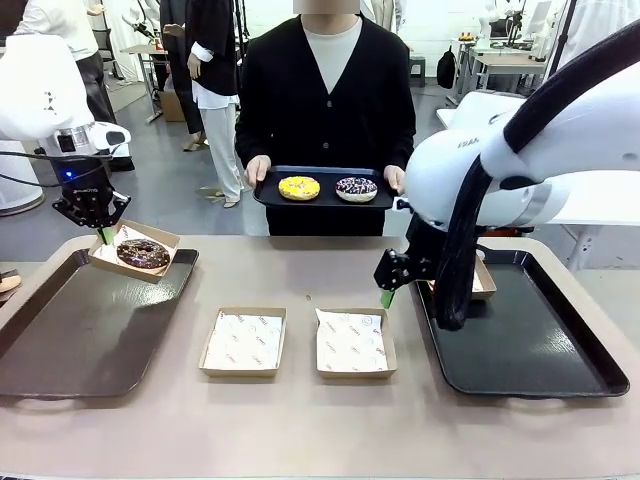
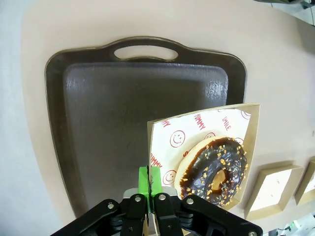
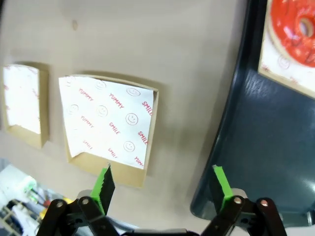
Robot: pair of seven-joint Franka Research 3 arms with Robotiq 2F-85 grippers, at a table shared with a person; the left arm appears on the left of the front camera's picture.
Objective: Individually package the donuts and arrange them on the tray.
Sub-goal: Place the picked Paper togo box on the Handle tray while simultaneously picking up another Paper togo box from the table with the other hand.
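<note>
L gripper (image 1: 102, 236): fingers are being pressed together on the middle of the left wall of a cardboard box (image 2: 252, 142). Box wall + paper liner are being pinched between the green pads. Gripper is being held above the L tray (image 1: 70, 340).
Choc donut (image 1: 143, 254): is being carried inside that box, lying flat on the smiley-print liner, w/ pale crumbs on the glaze. Box is being held slightly tilted. It is being held clear of the tray.
R gripper (image 3: 162, 184): fingers are being held spread wide, w/ nothing between them. Gripper is being hung low over the bench (image 1: 300, 420), just beside the L edge of the R tray (image 1: 560, 360).
Empty boxes: L empty box (image 1: 243, 341) & R empty box (image 1: 356, 342) are being seen side by side at mid bench, toward the near edge. They are apart from each other, and both are lined w/ white printed paper.
Red donut (image 3: 295, 27): is lying in its own lined box at the far-left corner of the R tray. That box is being partly hidden by the R arm (image 1: 520, 170) in front view.
Yellow donut (image 1: 299, 188) & sprinkled dark donut (image 1: 356, 188): are being held side by side, unboxed, on a small black tray (image 1: 325, 203). The tray is being gripped at both ends by the person's hands (image 1: 258, 172), beyond the far edge of the bench.
</note>
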